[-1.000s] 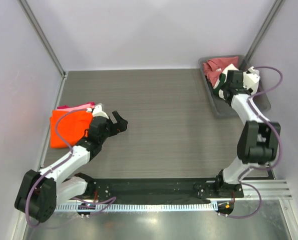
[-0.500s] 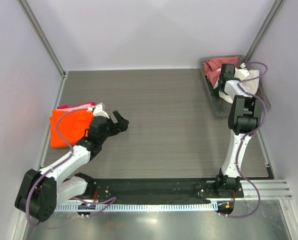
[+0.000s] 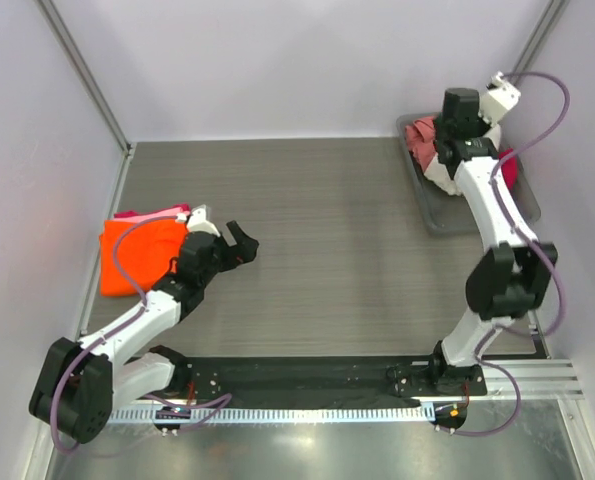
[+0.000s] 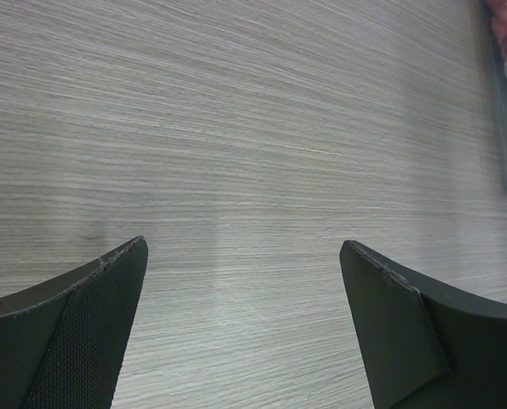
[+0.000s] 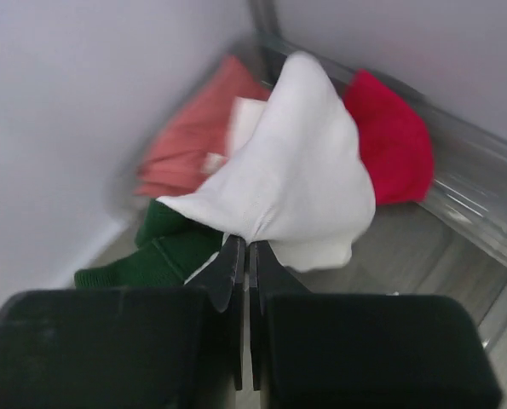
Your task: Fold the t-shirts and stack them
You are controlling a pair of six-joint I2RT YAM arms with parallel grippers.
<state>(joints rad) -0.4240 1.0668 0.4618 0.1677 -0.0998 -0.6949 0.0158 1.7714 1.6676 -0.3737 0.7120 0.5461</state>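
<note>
Cloth: cream t-shirt pinched in right tool over corner bin | left tool wide over table

Our left arm sits low over the bench. Its elbow is bent and its forearm reaches out toward the middle. We see the left tool just above the surface with its two dark fingers spread wide apart. Our right arm stretches far forward to the far right corner, with the wrist raised high and tipped downward. The right tool has its fingers pressed together, pinching a fold of the cream t-shirt at the tips.
</note>
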